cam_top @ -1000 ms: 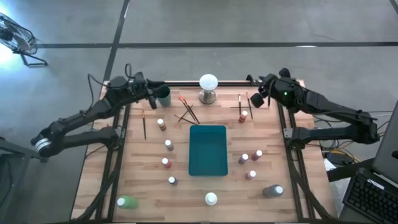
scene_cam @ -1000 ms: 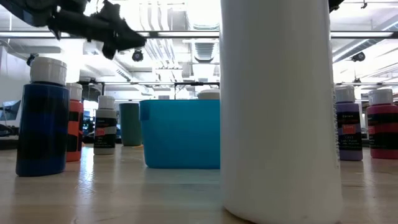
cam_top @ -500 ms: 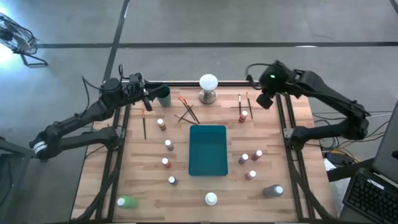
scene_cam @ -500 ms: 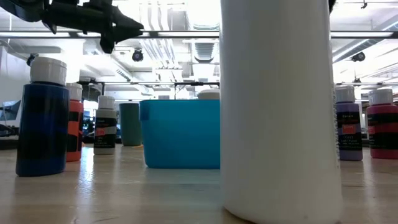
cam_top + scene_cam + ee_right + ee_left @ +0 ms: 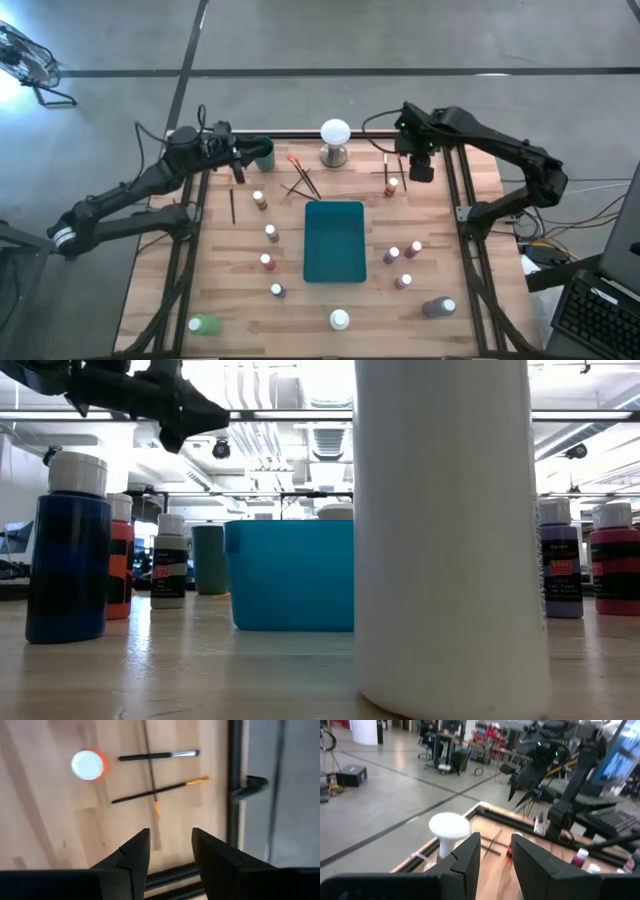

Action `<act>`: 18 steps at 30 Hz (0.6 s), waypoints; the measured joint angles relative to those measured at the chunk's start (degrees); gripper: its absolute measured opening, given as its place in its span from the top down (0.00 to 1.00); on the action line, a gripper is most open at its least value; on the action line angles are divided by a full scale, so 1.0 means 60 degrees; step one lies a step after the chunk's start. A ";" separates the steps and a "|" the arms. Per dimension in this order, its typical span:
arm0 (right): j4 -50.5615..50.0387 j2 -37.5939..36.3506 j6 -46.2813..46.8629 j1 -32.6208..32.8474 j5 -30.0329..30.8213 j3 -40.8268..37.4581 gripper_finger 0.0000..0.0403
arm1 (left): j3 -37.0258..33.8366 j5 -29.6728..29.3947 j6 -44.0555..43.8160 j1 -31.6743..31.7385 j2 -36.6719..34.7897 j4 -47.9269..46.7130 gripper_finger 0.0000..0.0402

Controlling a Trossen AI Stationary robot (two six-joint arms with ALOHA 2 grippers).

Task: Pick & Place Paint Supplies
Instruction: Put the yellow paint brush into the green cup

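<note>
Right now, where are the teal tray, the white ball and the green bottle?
teal tray point(image 5: 335, 262): high view, bare floor.
white ball point(image 5: 335, 131): high view, top of the ball.
green bottle point(image 5: 204, 324): high view, its body.

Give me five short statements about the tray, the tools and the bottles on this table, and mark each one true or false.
1. The teal tray holds no bottles. True.
2. The right tool grips a brush. False: its fingers are apart and empty, above the brushes.
3. The left tool is over the table's far left corner, beside the dark green cup. True.
4. The green bottle stands inside the tray. False: it lies near the front left corner.
5. The white ball lies in the tray. False: it stands at the far edge.
</note>
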 joint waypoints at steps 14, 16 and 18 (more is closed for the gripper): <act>0.0499 0.0787 -0.0711 -0.1379 -0.0426 -0.0759 0.67 | -0.0018 -0.0029 0.0560 0.0000 0.0015 -0.0219 0.71; 0.0572 0.0912 -0.0801 -0.1482 -0.0435 -0.0859 0.63 | -0.0018 -0.0046 0.0568 0.0004 0.0015 -0.0219 0.71; 0.0650 0.1004 -0.0964 -0.1562 -0.0436 -0.0971 0.60 | -0.0018 -0.0086 0.0568 0.0004 0.0015 -0.0230 0.71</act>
